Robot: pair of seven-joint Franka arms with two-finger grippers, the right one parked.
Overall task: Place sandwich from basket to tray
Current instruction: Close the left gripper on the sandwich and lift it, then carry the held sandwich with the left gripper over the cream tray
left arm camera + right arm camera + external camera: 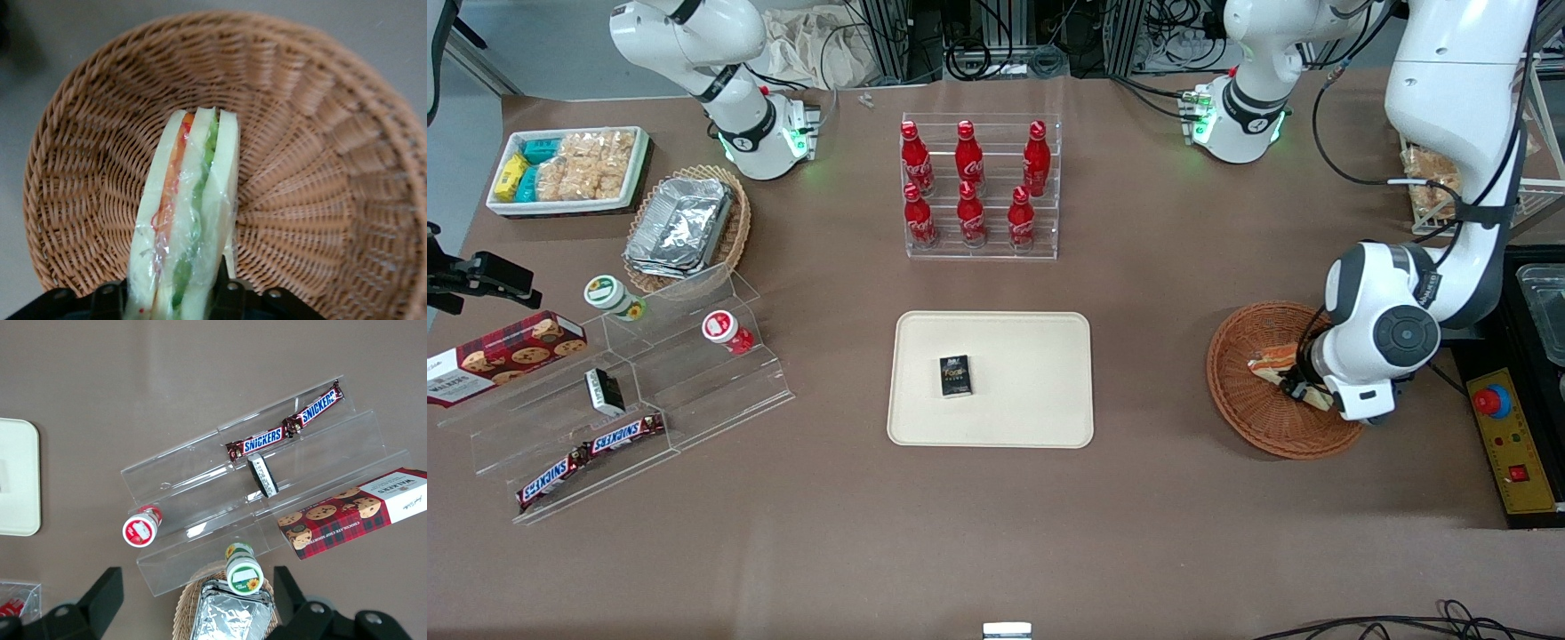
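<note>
The sandwich (pixel 1274 361) (pixel 190 207), a clear-wrapped wedge with pale bread and orange and green layers, stands on edge inside the reddish-brown wicker basket (pixel 1263 422) (pixel 320 200). My left gripper (pixel 1304 391) (pixel 175 297) reaches down into the basket and is shut on the sandwich's wide end, with a dark finger (pixel 224 288) pressed against each bread face. The cream tray (pixel 1032 356) (pixel 17 477) lies at the table's middle, beside the basket toward the parked arm's end.
A small black box (pixel 955 375) lies on the tray. A clear rack of red cola bottles (pixel 978 191) stands farther from the front camera than the tray. A yellow control box (pixel 1516 444) sits beside the basket at the table's working-arm end.
</note>
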